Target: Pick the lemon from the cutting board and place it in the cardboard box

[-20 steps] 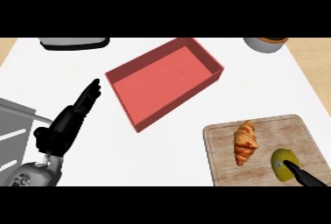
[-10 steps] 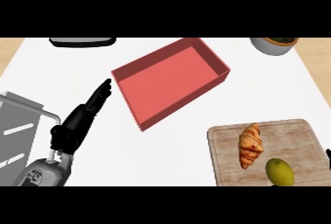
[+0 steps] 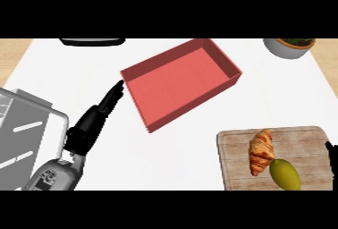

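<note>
Red box (image 3: 178,80) at upper centre of the white worktop (image 3: 171,156), skewed, low-walled, nothing inside; reads as the cardboard box of the task.

Head view, right side: wooden cutting board (image 3: 303,138) low at the right, with a croissant (image 3: 262,151) lying lengthwise and the lemon (image 3: 285,174) just beside its lower end, near the board's near edge. Touching or barely apart, cannot tell. Lemon not yet gripped, well apart from the box.

Right hand (image 3: 328,147): only a black sliver at the view's right edge, over the board's far side, beside the lemon but not on it. Open or closed, cannot tell.

Left hand (image 3: 99,114): left of the box, fingers straight and together, tips just beside the box's far-left corner, holding nothing.

Elsewhere: grey appliance (image 3: 26,129) at the left edge, potted plant (image 3: 289,47) at top right, dark object (image 3: 92,41) at top left.

Judged risks:
- Croissant so close that a grasp from that side could catch or shove it along with the fruit.
- Smooth, rounded lemon, likely to roll off the board's near edge if pushed instead of enclosed.
- Low carry towards the box likely to clip its raised wall and knock the lemon free.
- Lemon near the view's bottom edge, so easily hidden once the hand covers it.
</note>
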Controlling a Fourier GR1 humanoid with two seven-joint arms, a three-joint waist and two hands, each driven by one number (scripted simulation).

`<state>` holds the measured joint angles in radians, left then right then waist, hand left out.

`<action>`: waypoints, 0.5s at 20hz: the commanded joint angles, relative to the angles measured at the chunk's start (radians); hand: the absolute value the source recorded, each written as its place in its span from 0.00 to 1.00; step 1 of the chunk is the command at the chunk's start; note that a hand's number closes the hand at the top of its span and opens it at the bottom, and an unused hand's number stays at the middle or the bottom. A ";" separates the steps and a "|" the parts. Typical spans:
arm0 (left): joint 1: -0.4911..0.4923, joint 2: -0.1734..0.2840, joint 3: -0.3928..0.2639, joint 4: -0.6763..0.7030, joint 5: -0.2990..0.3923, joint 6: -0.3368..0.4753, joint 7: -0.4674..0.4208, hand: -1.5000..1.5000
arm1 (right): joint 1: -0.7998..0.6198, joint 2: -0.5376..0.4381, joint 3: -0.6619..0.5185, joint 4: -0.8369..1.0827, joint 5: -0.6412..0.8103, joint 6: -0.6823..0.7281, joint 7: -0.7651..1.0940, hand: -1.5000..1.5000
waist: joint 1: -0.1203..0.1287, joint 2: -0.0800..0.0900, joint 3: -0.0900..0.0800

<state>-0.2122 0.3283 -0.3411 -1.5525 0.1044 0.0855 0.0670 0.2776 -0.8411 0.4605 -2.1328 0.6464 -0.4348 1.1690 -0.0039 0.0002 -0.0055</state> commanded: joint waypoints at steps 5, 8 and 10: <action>0.018 -0.021 0.001 0.013 -0.020 -0.020 -0.015 0.50 | -0.048 0.112 -0.020 0.043 0.034 0.141 0.189 0.00 | 0.003 0.001 0.005; 0.020 0.010 0.023 -0.032 0.009 -0.058 0.022 0.50 | -0.104 0.161 -0.037 0.106 0.014 0.186 0.202 0.00 | 0.014 0.001 0.005; -0.001 -0.038 0.004 0.024 -0.031 -0.031 0.004 0.50 | -0.117 0.237 0.020 0.145 0.107 0.171 0.209 0.00 | 0.008 0.001 0.005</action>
<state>-0.2131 0.3063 -0.3315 -1.5419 0.0876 0.0606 0.0684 0.2023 -0.6866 0.4515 -2.0331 0.6926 -0.3198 1.2005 0.0043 0.0016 -0.0016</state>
